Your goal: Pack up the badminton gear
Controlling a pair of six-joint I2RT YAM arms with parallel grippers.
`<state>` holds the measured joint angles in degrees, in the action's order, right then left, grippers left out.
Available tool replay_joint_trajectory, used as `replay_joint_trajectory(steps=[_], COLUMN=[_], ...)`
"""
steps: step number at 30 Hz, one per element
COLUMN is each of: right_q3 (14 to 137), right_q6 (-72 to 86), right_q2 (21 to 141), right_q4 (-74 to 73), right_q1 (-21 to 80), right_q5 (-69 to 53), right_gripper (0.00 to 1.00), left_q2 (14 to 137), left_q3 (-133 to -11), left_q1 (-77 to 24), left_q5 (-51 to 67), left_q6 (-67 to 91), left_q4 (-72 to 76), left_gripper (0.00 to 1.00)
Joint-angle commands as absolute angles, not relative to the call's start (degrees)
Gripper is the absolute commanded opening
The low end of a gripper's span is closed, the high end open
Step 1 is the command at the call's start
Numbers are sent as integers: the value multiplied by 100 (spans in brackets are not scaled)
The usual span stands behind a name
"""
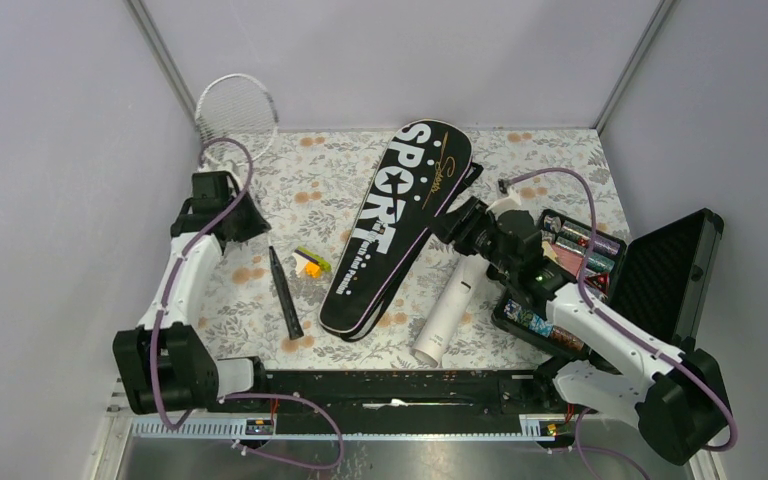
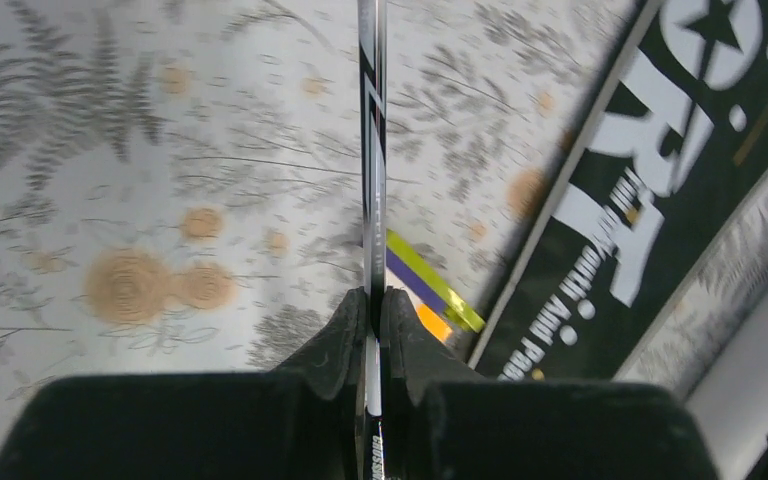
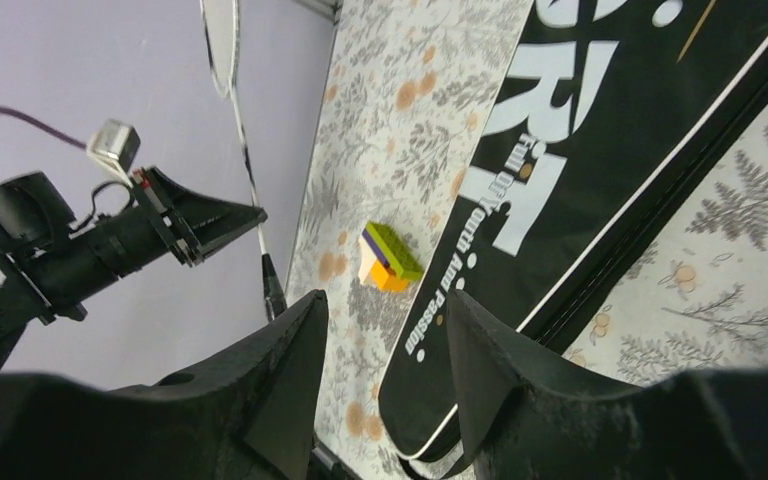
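Observation:
A white-framed racket (image 1: 236, 108) slants from the back left wall down to its black handle (image 1: 285, 295) above the table. My left gripper (image 1: 252, 222) is shut on its thin shaft (image 2: 372, 150), and the fingertips (image 2: 350, 325) pinch it from both sides. The black "SPORT" bag (image 1: 400, 225) lies diagonally in the middle. My right gripper (image 1: 455, 225) hovers open at the bag's right edge with nothing between its fingers (image 3: 295, 350). In the right wrist view the bag (image 3: 580, 150) lies below. A long white tube (image 1: 447, 312) lies right of the bag.
A small stack of green, purple and orange blocks (image 1: 311, 262) sits between the racket handle and the bag. An open black hard case (image 1: 660, 275) with foil-wrapped items (image 1: 580, 245) stands at the right. Grey walls close in on the left, back and right.

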<state>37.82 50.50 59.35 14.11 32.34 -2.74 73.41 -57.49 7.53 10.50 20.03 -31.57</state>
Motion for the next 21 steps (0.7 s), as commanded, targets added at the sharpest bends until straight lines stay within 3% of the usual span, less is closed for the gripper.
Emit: replay_joint_trajectory(steps=[1, 11, 21], right_q3=[4033, 3946, 3922], right_q6=[5182, 5417, 5576], right_q2=[6178, 6798, 7286], right_q4=[1906, 3209, 4046], right_q1=[3504, 4564, 4942], right_q5=[-594, 87, 395], right_gripper=[55, 56, 52], left_q2=[6877, 6204, 6168], left_q3=[-5837, -5744, -5573], left_q1=[-126, -1897, -2898], left_q5=[1219, 1173, 1242], left_q6=[1716, 2315, 2790], left_q4=[-3205, -2712, -2493], left_gripper=[0, 0, 0])
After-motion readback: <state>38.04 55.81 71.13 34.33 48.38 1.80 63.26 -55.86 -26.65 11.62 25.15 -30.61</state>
